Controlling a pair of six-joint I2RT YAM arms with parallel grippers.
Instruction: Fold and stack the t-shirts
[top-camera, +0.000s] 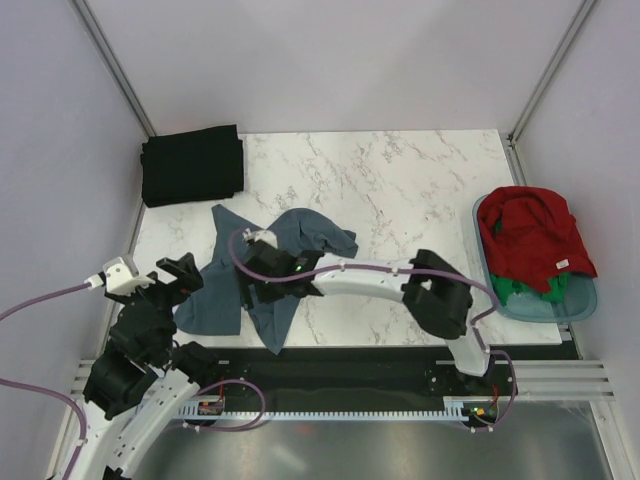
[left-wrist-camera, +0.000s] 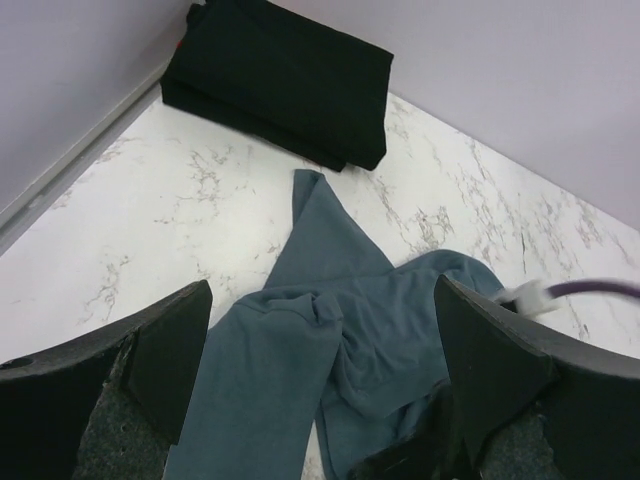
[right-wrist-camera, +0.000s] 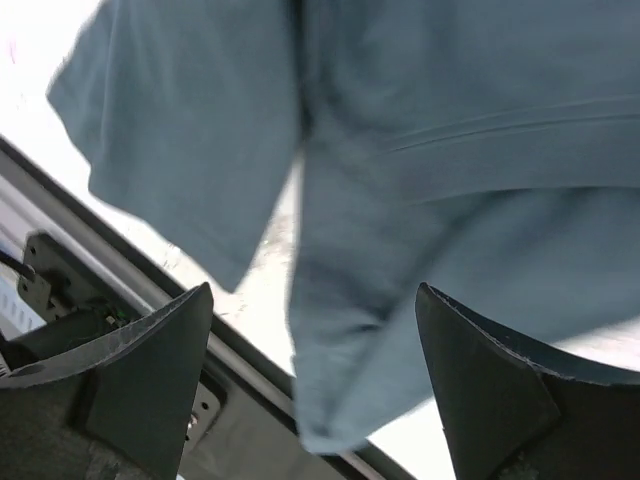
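Right gripper hangs directly over the slate blue-grey t-shirt, fingers spread wide with nothing between them; left gripper is likewise agape and empty, poised just off the shirt's left edge. Shirt lies crumpled at the near-left of the marble table, long axis roughly far-to-near, bunched at its far right end, one tail reaching the near edge. Judgement: right arm is the nearer, cloth straight below it, while the left must reach rightward; folded black t-shirt sits just beyond the blue shirt's far tip in the far-left corner.
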